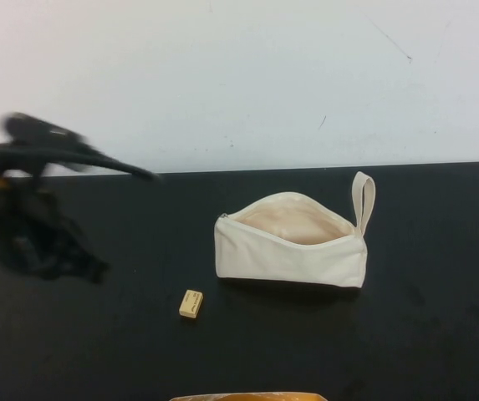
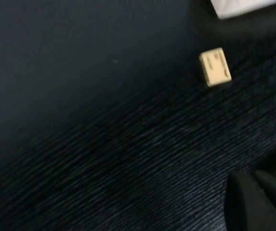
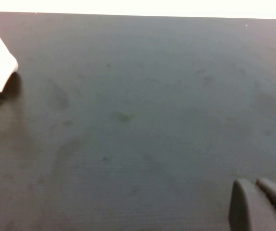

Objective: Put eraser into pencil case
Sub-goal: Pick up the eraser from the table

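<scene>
— Eraser [image 1: 191,303] lies on the worktop [image 1: 423,334], just beside the case [image 1: 289,251]?
— Yes, apart from it; the case gapes unzipped. Left gripper [image 1: 97,269] hovers well to its left, right gripper [image 3: 260,204] over bare worktop; fingers shut on both.

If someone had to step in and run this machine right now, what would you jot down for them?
Left end effector: blurred at the table's left, apart from the eraser, holding nothing visible.
Right end effector: out of the high view; only both fingertips show in its wrist view, over bare table.
Eraser: on the table, in front of the pencil case, not touching.
Pencil case: unzipped, mouth open.
Done: nothing.
Left: grasp eraser, drop it inside.
</scene>
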### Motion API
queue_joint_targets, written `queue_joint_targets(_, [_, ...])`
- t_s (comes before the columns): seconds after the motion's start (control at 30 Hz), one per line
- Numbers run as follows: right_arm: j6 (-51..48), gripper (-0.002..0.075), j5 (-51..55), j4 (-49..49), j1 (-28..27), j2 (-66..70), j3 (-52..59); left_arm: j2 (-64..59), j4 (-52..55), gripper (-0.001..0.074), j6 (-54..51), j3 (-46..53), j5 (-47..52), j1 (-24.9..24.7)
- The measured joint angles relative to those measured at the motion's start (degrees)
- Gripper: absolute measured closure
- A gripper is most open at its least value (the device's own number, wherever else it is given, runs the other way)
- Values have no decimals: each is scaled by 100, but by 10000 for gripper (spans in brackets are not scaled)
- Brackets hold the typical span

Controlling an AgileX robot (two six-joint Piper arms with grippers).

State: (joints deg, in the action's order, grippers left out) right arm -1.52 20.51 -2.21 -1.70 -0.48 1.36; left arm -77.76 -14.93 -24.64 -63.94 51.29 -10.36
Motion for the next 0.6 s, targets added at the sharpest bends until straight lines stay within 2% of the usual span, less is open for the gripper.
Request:
queue_joint_targets(0.1, [0,727,0,0,0,0,0,-748,464,736,285,-382,181,-551])
queue_joint_targets(0.27, [0,727,0,0,0,0,0,-1796,694,736,675,-835,269,-1139])
queue_joint_targets(0.5, [0,727,0,9,0,0,0,-2580,728,731,956,-1271,106,-1293])
queue_joint_targets(0.6, [0,727,0,9,0,0,0,-2768,741,672,967,-1337,59,-1293])
